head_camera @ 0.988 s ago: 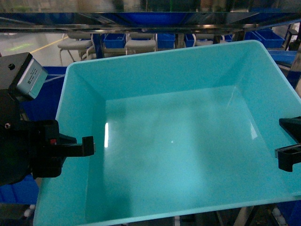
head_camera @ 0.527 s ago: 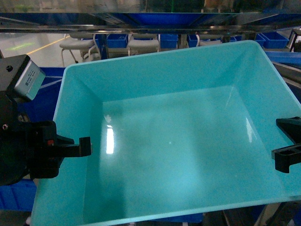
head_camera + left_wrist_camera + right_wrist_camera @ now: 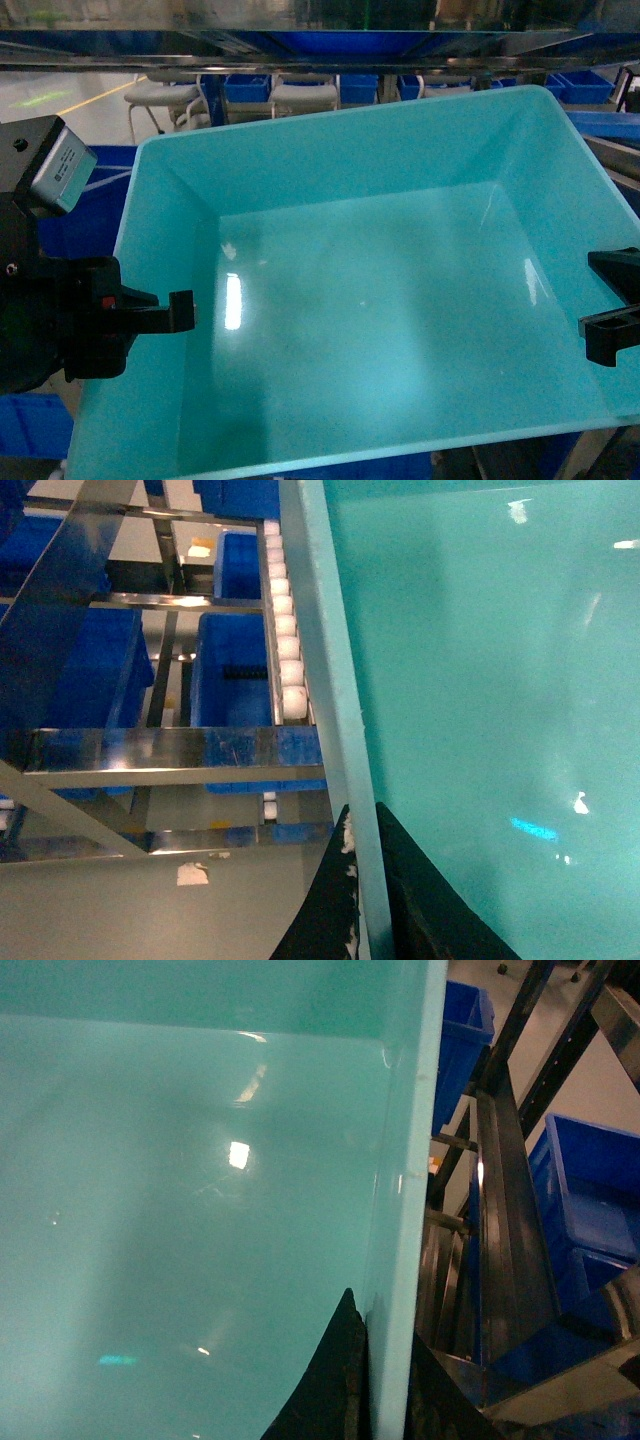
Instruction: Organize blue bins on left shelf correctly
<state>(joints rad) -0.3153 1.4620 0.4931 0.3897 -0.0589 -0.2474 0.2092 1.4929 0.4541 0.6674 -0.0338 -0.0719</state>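
Squarely between both claws, blue bin, each side wall pinched.

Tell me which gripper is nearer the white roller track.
Left. The left gripper clamps the turquoise bin's wall right beside the white rollers; the right gripper clamps the opposite wall.

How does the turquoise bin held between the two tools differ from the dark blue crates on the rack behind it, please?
The turquoise bin is pale cyan; the dark blue crates are a deep royal blue. The bin is clamped at its side walls by the left tool and the right tool; the crates sit among the steel shelf rails, ungripped. The bin's inside is smooth and glossy; the crates' surfaces look duller. Both are open-topped rectangular plastic containers.
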